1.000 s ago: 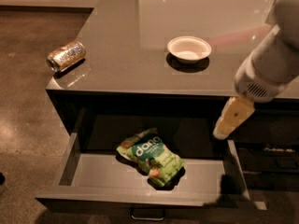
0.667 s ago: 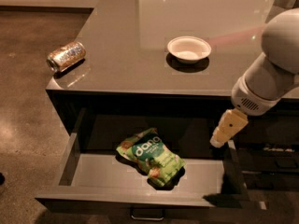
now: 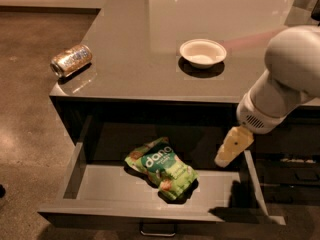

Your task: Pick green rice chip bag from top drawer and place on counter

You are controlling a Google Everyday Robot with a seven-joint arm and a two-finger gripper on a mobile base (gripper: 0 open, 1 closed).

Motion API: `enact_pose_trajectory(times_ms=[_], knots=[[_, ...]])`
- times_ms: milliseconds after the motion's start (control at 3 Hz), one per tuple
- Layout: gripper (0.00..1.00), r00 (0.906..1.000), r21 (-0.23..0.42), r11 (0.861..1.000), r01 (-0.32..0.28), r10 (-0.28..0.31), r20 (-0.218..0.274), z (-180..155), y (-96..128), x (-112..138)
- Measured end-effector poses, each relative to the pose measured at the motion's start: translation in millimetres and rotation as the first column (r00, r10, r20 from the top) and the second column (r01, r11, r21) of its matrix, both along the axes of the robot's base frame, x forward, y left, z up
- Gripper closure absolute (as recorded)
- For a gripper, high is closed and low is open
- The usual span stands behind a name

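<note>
The green rice chip bag (image 3: 162, 168) lies face up on the floor of the open top drawer (image 3: 100, 184), its white "dang" lettering showing. The drawer's small metal handle (image 3: 157, 230) shows at its front edge. The counter (image 3: 150, 44) spreads above the drawer. My gripper (image 3: 231, 149) hangs from the white arm (image 3: 285, 79) over the drawer's right side, to the right of the bag and apart from it. It holds nothing that I can see.
A shiny speckled can (image 3: 71, 60) lies on its side at the counter's left edge. A small white bowl (image 3: 202, 52) stands mid-counter. The drawer's right wall (image 3: 255, 179) is close below the gripper. Brown floor lies to the left.
The arm and gripper have moved down and slightly left, toward the drawer's right side. The bag, can and bowl have not moved.
</note>
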State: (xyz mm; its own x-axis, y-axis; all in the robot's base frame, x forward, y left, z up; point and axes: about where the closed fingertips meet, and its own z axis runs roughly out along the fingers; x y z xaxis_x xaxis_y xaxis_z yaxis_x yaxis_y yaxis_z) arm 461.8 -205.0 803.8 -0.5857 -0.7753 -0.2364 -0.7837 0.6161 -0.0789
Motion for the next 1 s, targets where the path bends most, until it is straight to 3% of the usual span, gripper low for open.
enact_pose_trajectory(times_ms=[333, 667, 1000], knots=[[0.0, 0.9998, 0.066, 0.998, -0.018, 0.018, -0.006, -35, 55, -47], [0.0, 0.9928, 0.094, 0.99, -0.104, 0.109, -0.05, -75, 93, -90], [0.0, 0.9909, 0.088, 0.99, -0.11, 0.116, -0.068, -83, 94, -98]])
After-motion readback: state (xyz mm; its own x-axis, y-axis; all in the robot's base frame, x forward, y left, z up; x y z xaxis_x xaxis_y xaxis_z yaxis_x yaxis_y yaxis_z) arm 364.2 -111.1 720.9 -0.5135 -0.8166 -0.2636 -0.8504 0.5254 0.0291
